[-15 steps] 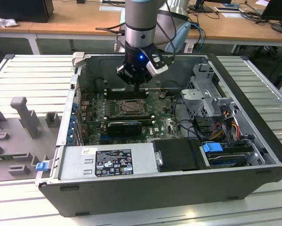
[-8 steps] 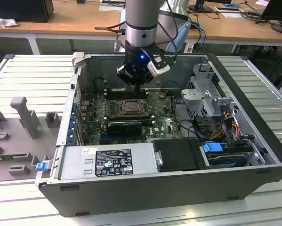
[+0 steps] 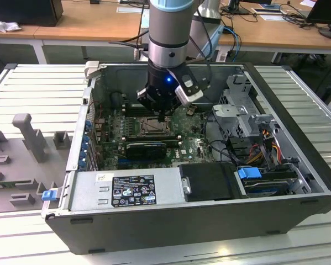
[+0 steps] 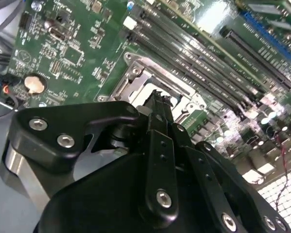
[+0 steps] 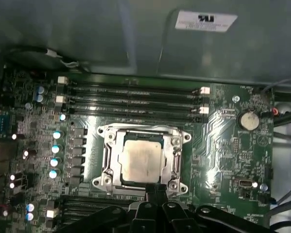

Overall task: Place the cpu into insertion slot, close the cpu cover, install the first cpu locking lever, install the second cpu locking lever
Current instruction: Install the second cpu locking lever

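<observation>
Closest to the lens, in both wrist views, are the black linkages of the gripper [image 4: 157,109], their screws catching the light. Its two fingers are drawn together into one narrow black tip with nothing between them. That tip hangs just at the edge of the insertion slot [image 5: 142,158], at the side nearer the graphics card.

In the first wrist view the cpu [image 5: 143,161] lies flat in the slot, its dull silver top facing up. The cpu cover [image 5: 174,155] is down around it, a silvery frame with the chip showing through its window. I cannot tell from here how the locking levers stand.

Around the socket it is crowded. Long black memory slots [image 5: 135,99] run along one side of it, with another bank on the other side under the gripper. A row of blue-topped capacitors [image 5: 55,148] stands on the green motherboard [image 5: 223,145] beside it, and a round coin battery [image 5: 247,120] sits further off.

In the exterior view the arm [image 3: 168,38] reaches straight down into the open computer case [image 3: 298,165], which lies on its side on a slatted grey counter [image 3: 38,88]. A power supply [image 3: 126,190] fills the near side, a drive bay with blue tabs [image 3: 251,172] sits toward the exterior view's right, and a tangle of cables [image 3: 220,141] lies between that and the board. Grey fixtures [image 3: 30,135] stand on the counter at the exterior view's left.
</observation>
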Tool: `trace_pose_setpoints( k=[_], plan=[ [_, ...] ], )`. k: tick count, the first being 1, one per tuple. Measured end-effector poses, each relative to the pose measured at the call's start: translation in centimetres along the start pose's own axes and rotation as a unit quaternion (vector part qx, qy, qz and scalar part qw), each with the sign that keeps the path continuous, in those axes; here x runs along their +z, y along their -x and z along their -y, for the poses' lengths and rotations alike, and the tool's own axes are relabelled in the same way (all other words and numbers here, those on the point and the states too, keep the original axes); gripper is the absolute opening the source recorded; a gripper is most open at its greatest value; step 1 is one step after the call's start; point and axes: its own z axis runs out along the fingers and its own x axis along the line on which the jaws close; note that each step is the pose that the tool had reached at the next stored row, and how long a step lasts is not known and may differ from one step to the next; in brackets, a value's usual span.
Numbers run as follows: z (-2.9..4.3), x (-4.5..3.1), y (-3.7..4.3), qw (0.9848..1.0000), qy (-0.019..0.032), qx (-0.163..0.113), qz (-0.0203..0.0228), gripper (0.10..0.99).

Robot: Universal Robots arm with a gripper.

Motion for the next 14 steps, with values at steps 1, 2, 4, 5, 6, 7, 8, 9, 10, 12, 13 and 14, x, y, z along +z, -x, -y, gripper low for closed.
trace_pose_setpoints(
  k=[1,2,4,5,6,7,8,9,10,12,13,14],
  plan=[
    [0.21,0.03,-0.04,1.0,0.0029,0.0,0.0002,0.106],
    [0.71,0.06,-0.11,1.0,0.0056,0.0,0.0004,0.106],
    [1.29,0.08,-0.19,1.0,0.0066,0.0,0.0004,0.106],
    [1.82,0.1,-0.29,1.0,0.0074,0.0,0.0004,0.106],
    [1.93,0.12,-0.4,1.0,0.0076,0.0,0.0004,0.106],
    [1.99,0.14,-0.57,1.0,0.0078,0.0,0.0003,0.106],
    [2.05,0.17,-0.97,1.0,0.0084,-0.001,0.0004,0.106],
    [2.06,0.19,-1.26,1.0,0.0087,-0.001,0.0004,0.106],
    [2.09,0.21,-1.46,1.0,0.0089,-0.002,0.0004,0.106],
    [2.27,0.33,-2.1,0.9999,0.0098,-0.003,0.0003,0.106],
    [2.3,0.38,-2.31,0.9999,0.0106,-0.004,0.0002,0.106],
    [2.33,0.44,-2.53,0.9999,0.0114,-0.005,0.0002,0.106]
  ],
)
